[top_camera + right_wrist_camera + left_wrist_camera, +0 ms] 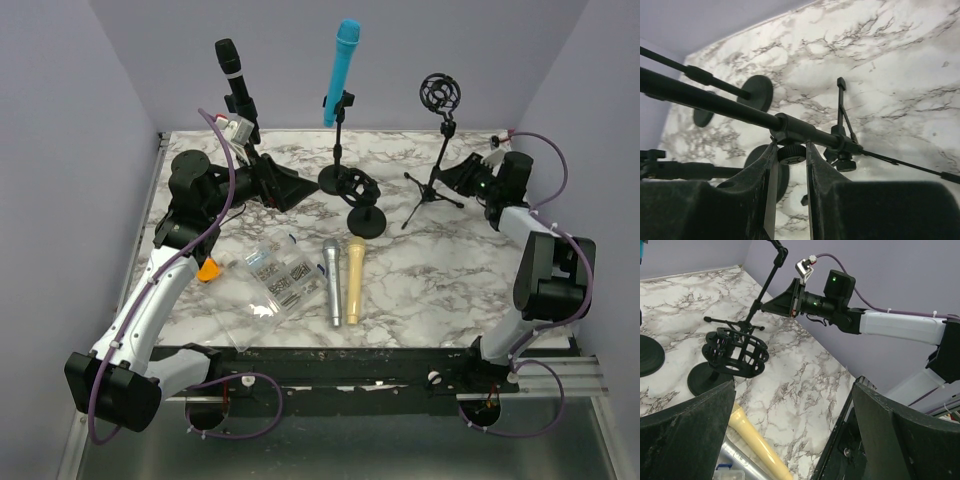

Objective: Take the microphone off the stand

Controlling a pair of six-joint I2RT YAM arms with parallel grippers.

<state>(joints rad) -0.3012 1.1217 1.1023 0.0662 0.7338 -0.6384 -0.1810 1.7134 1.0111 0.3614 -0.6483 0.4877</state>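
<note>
The right end effector (790,156) is clamped on the tripod stand (715,102), likely to steady it, while the left end effector (795,395) sits wide open to that stand's left.

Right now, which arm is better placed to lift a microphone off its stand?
Left, probably. The left gripper is open and empty, near the black microphone on its stand. The right gripper is shut on the tripod stand, so it must let go first.

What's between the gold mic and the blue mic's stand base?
A short round-base stand carrying a shock mount. The top view shows it.
</note>
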